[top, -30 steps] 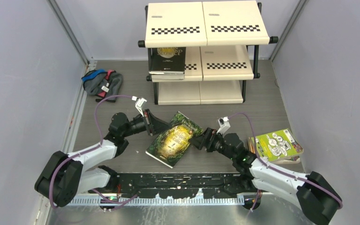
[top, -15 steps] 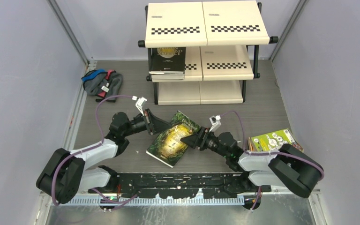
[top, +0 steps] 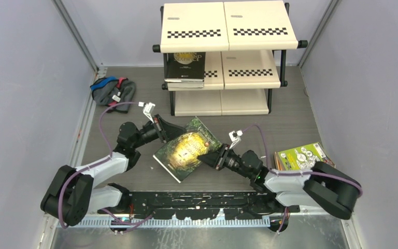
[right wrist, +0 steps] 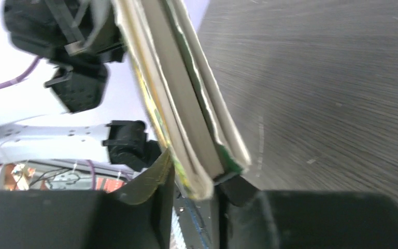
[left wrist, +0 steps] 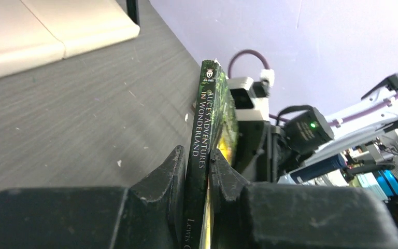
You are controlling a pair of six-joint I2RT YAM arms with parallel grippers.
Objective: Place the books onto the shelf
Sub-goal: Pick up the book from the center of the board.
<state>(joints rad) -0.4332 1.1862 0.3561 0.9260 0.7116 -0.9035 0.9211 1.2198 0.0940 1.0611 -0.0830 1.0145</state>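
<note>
Green-gold book [top: 186, 149] is held at frame centre, below the shelf [top: 228, 26]. Its spine is clamped by the left end effector [top: 168, 134]. The right end effector [top: 203, 155], wide open a second ago, has now been closed on the page edge, so a two-armed lift looks ready.

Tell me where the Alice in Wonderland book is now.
In the top view the Alice book is at mid-table, in front of the shelf, gripped between the left gripper and the right gripper.

Overhead camera looks down; close wrist cameras face across one book [top: 186, 149].
</note>
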